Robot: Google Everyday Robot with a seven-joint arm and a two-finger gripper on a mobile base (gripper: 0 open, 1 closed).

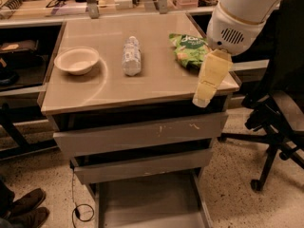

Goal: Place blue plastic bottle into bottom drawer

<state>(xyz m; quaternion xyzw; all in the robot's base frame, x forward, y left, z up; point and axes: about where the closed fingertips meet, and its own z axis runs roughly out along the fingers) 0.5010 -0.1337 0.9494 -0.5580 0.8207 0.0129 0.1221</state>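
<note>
Hanging at the right front corner of the table top (pixel 142 87), the gripper (pixel 203 93) points down and a little to the left, its pale yellow body partly over the corner edge. Whether it is open or closed cannot be told from this side. It holds nothing. Above it the white arm (pixel 242 13) comes in from the upper right.

Just behind the gripper the green snack bag (pixel 186 49) lies flat on the table top. The blue plastic bottle (pixel 131 56) lies on its side near the middle of the surface, well apart from the gripper, with its long axis running from front to back. Left of the bottle, near it but not touching, a pale bowl (pixel 76 61) stands upright.

The table top is beige and smooth, with a soft shine. Under it two scuffed grey drawers (pixel 137 134) stand slightly pulled out. The bottom drawer (pixel 147 205) is pulled far out, showing its flat grey floor.

Around the cabinet the floor (pixel 38 175) is speckled. A black office chair (pixel 280 113) stands at the right. A pair of dark shoes (pixel 26 208) shows at the lower left, and a thin cable (pixel 78 208) lies beside the drawer. Behind the table a long bench (pixel 47 6) carries small tools.
</note>
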